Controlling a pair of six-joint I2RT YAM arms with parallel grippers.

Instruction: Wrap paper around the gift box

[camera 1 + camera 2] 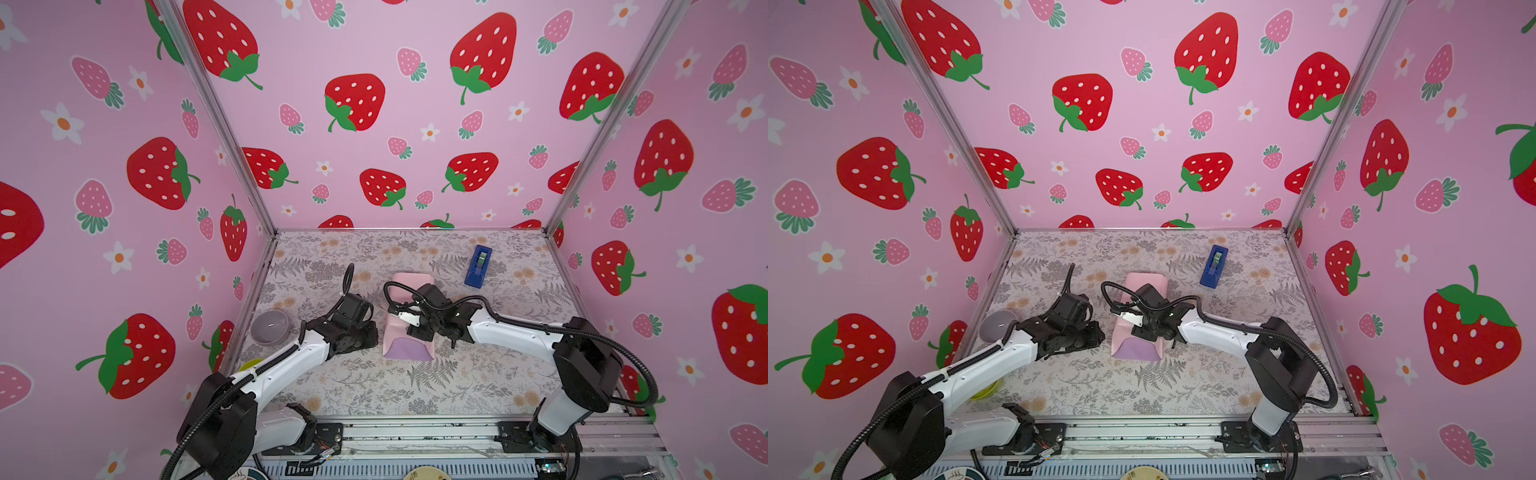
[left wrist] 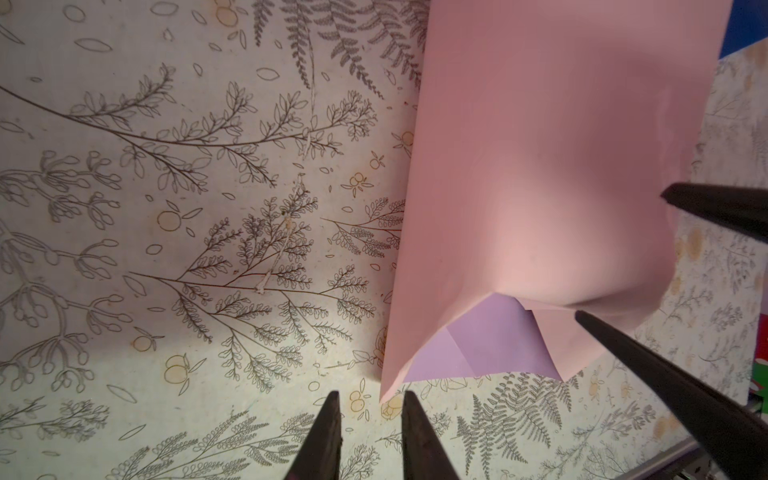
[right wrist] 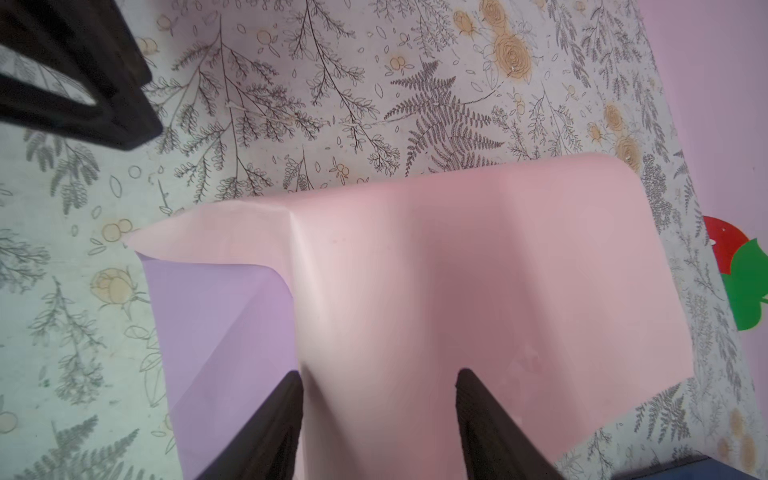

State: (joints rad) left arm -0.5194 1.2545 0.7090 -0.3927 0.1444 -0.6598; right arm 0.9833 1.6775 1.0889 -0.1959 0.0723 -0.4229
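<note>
Wrist views show right hand [image 3: 380, 374] spread over the paper [image 3: 457, 257], left hand [image 2: 370, 395] slightly apart beside it.

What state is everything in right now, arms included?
Paper: folded into a hump, pink outside, lilac showing at the near end.
Gift box: hidden.
Left gripper: slightly open, empty, beside the paper.
Right gripper: open over the paper.
Tape dispenser: untouched, far back.
Bowl: upright.

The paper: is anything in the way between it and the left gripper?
Nothing visible. The left gripper points at a corner of the paper, with only bare tablecloth between. The right gripper hangs above the paper itself.
</note>
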